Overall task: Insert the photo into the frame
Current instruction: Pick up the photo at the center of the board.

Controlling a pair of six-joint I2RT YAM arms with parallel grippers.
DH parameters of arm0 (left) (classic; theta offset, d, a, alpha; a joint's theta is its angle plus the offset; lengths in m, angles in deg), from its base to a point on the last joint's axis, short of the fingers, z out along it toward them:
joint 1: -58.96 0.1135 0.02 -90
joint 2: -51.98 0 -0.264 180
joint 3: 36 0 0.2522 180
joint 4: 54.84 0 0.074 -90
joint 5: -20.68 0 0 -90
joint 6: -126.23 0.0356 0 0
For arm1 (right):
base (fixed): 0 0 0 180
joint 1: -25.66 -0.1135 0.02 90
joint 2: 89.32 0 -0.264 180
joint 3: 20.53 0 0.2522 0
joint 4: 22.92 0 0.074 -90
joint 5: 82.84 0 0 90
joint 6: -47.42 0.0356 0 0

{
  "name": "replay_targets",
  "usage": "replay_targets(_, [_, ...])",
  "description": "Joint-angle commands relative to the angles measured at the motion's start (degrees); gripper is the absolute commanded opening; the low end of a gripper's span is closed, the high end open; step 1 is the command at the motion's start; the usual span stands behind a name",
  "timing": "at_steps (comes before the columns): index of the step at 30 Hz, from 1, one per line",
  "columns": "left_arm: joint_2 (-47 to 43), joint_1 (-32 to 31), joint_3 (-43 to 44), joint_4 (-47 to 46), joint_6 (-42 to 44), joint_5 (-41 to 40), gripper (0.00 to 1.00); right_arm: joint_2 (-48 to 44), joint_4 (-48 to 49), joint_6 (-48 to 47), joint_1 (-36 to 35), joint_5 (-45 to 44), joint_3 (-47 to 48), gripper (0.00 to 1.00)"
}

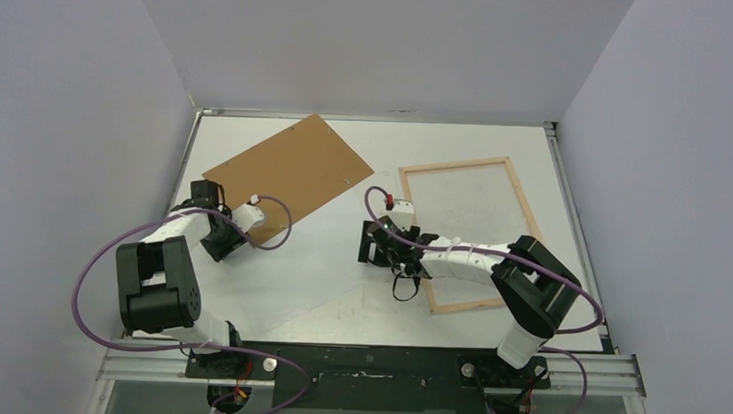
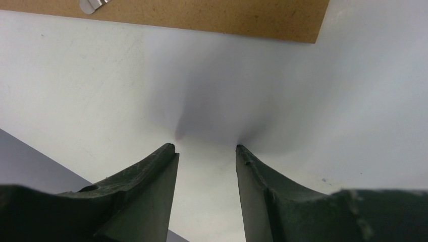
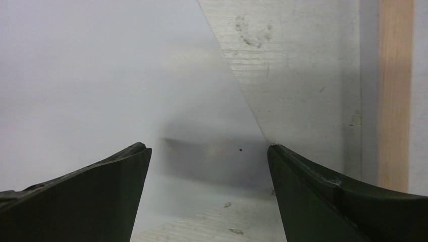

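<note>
The photo point(image 1: 319, 261) lies white back up on the table between the two arms. The pale wood frame point(image 1: 520, 199) lies flat at the right, with bare table inside it. My left gripper point(image 1: 223, 248) is open at the photo's left end; in the left wrist view its fingertips point(image 2: 169, 151) rest on the white sheet point(image 2: 303, 101). My right gripper point(image 1: 377, 249) is open at the photo's right end, just left of the frame. In the right wrist view the photo's white corner point(image 3: 101, 75) lies between my open fingers point(image 3: 282, 156), and a frame bar point(image 3: 394, 96) runs along the right.
The brown fibreboard backing panel point(image 1: 291, 168) lies at the back left, its edge and a metal clip showing in the left wrist view point(image 2: 202, 15). Grey walls enclose the table on three sides. A metal rail point(image 1: 367, 363) holds the arm bases.
</note>
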Motion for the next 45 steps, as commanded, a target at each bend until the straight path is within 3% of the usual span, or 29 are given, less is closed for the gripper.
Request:
replay_targets(1, [3.4, -0.9, -2.4, -0.2, -0.3, 2.6, 0.45, 3.1, 3.8, 1.4, 0.3, 7.6, 0.1, 0.9])
replay_targets(7, [3.5, -1.6, -2.3, -0.4, -0.1, 2.6, 0.45, 2.1, 14.2, 6.4, 1.7, 19.7, -3.8, 0.9])
replay_targets(21, [2.9, -2.9, -3.1, -0.4, 0.7, 1.4, 0.45, -0.8, 34.5, 17.2, 8.4, 35.3, -9.8, 0.9])
replay_targets(39, [2.4, -3.0, -2.5, 0.7, 0.9, 1.5, 0.45, 2.3, 43.5, 23.5, 6.8, 38.3, -7.8, 0.9])
replay_targets(45, [1.9, -3.1, -2.3, 1.2, 1.1, 1.4, 0.45, 1.7, 40.6, 23.4, 3.7, 34.3, -5.4, 0.9])
